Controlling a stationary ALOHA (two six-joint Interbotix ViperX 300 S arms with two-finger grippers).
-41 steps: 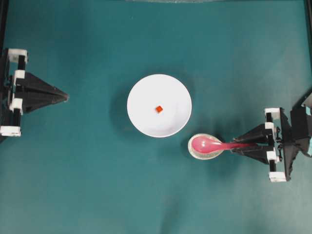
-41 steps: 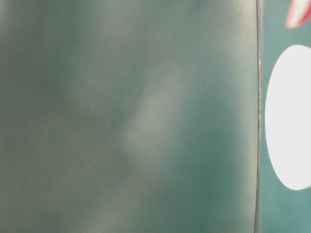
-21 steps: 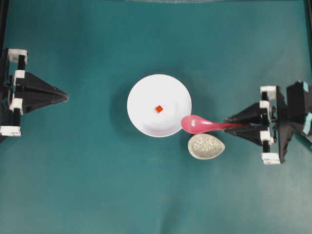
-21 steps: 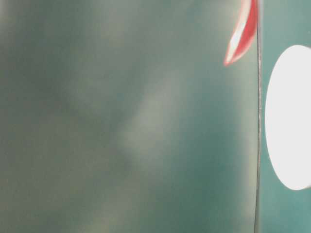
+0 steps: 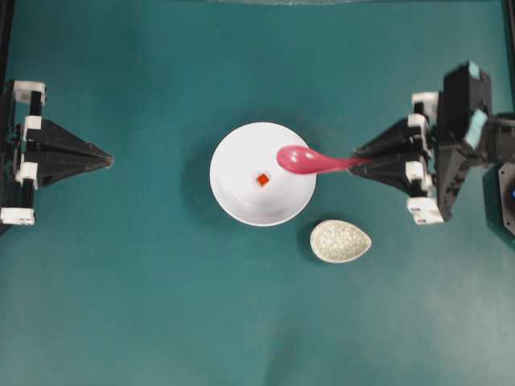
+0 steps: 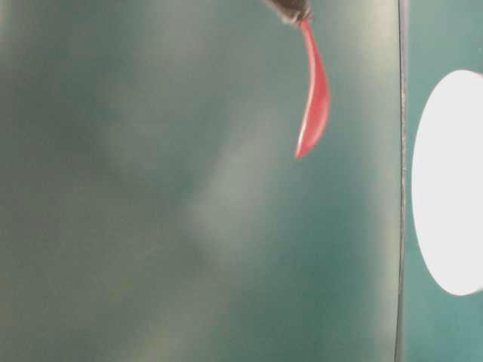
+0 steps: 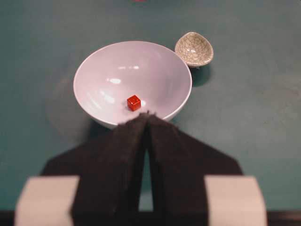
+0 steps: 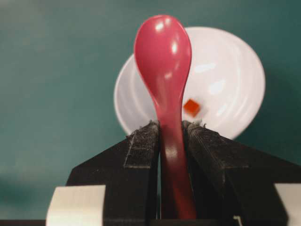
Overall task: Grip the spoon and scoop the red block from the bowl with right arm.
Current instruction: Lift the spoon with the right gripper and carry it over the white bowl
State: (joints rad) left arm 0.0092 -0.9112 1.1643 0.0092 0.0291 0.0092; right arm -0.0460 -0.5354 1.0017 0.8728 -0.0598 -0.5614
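at far left of the overhead view: left gripper (image 5: 109,161), tips pressed together, empty, parked well clear. centre: bowl (image 5: 233,193), white, holding the red block (image 5: 261,180) near its middle. over the bowl's right rim: spoon (image 5: 299,160), glossy pink-red; judged rigid, light, slippery, perhaps brittle; best taken far back along the handle, as now. lower right of the bowl: speckled dish (image 5: 340,241). right: right gripper (image 5: 356,160), jaws clamped on the spoon's handle.
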